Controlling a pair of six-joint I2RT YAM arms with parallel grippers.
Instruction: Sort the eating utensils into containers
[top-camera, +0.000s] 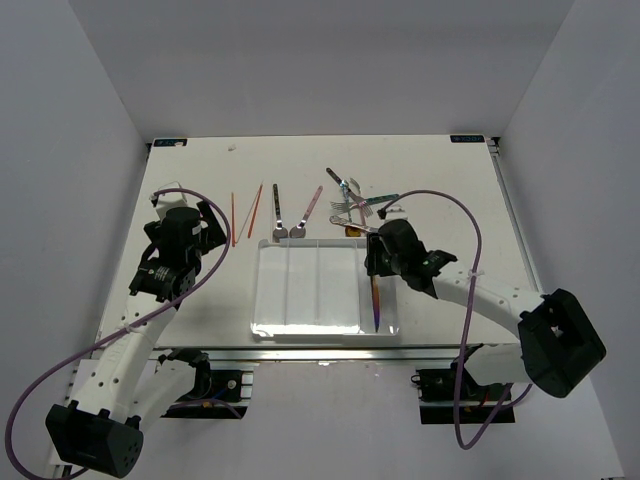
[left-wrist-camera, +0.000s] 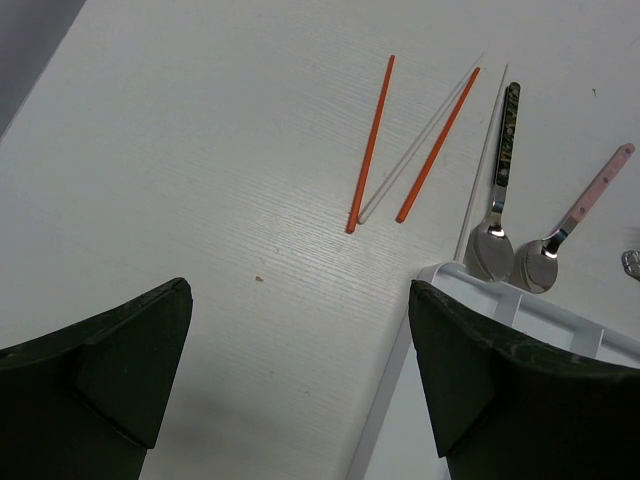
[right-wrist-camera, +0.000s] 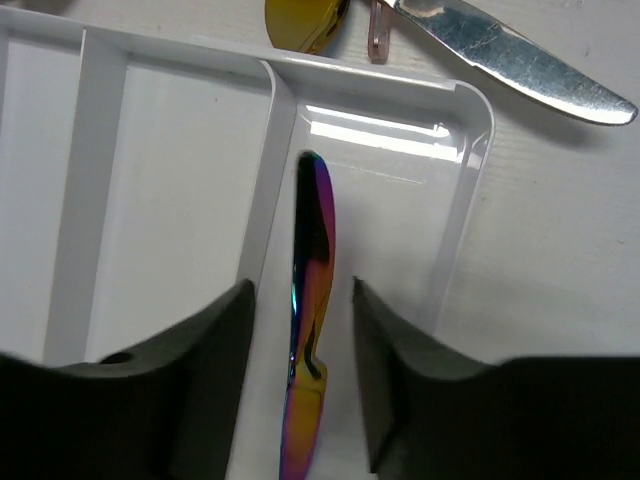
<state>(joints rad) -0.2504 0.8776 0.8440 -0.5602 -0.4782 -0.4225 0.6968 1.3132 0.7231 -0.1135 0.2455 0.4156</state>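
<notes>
Directly under the right hand (right-wrist-camera: 302, 300), whose fingers stand parted and clear of it, a slim, stiff, glossy iridescent metal utensil (right-wrist-camera: 315, 220) lies in the end compartment of the white plastic tray (right-wrist-camera: 476, 170), probably light and slippery and best pinched mid-handle, while the left hand (left-wrist-camera: 300, 290) gapes wide short of two thin red-orange chopsticks (left-wrist-camera: 372, 140) on the bench.

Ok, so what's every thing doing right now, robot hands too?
Tray: one utensil in its right-end compartment, rest empty.
Rainbow utensil: inside the tray, not gripped.
Right gripper: open, fingers either side of it, not touching.
Left gripper: open, empty, above the table.
Chopsticks: on the table, unsorted.
Two spoons: on the table by the tray's rim.
Silver knife: on the table outside the tray.
</notes>
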